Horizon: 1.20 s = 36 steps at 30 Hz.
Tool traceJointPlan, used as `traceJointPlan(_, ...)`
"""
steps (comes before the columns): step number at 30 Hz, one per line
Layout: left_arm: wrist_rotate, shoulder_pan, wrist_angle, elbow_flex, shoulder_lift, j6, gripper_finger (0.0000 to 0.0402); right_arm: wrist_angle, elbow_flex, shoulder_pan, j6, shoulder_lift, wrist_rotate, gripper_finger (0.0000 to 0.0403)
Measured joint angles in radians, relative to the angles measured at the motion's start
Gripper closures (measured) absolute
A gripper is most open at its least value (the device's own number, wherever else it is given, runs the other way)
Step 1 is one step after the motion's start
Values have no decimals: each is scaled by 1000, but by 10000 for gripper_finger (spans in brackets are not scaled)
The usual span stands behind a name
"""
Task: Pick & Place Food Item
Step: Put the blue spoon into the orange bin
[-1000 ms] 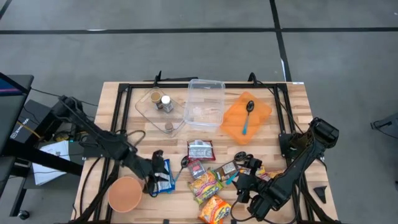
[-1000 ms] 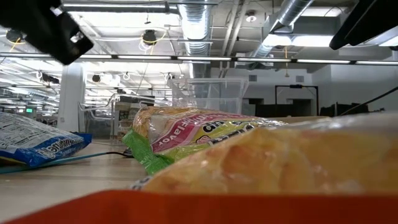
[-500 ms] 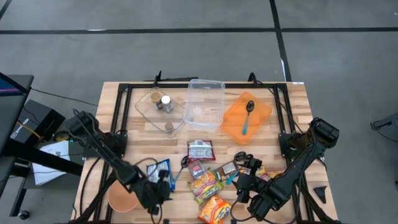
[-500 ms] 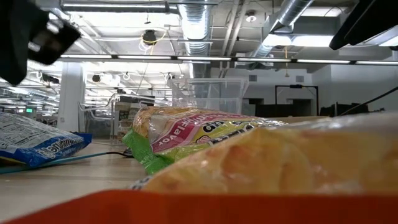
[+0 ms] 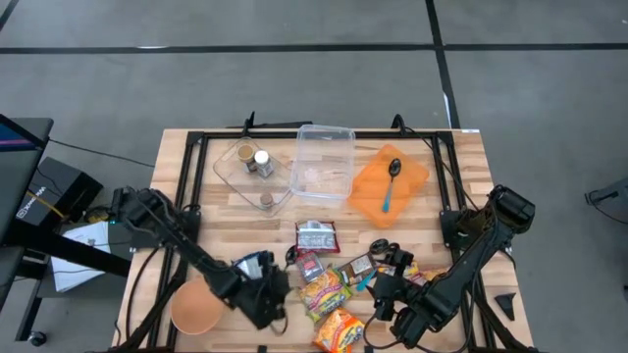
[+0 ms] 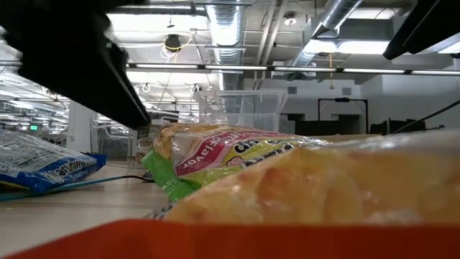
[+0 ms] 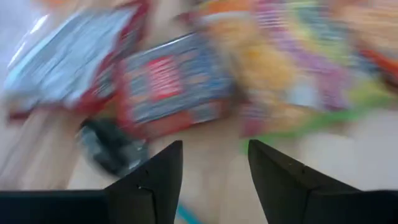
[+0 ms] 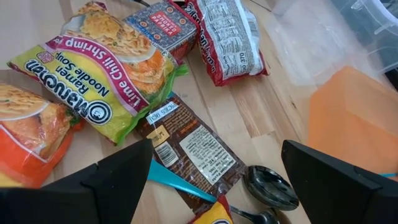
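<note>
blue snack bag (image 5: 253, 266): lower left, flat on bench (image 5: 461, 167) | left claw (image 5: 278, 294): parted, empty | right claw (image 5: 388, 324): wide open, empty

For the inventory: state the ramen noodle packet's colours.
Lime green with pink lettering band, ramen noodle packet; right wrist view shows it best.
</note>
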Motion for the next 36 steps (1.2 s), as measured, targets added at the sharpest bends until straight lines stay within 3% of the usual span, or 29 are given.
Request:
traceJointPlan(5, 63, 71, -99, 0, -9, -243, 232, -1, 0, 6, 0, 0, 0, 49)
traceJointPlan(12, 149, 110, -106, -48, -9, -345, 257, -1, 0, 6, 0, 0, 0, 49)
traceJointPlan(22, 176, 107, -84, -60, -8, -362, 283, -2, 0, 6, 0, 0, 0, 49)
traceJointPlan(36, 220, 107, -42, -56, 69, -355, 285, -2, 0, 7, 0, 0, 0, 49)
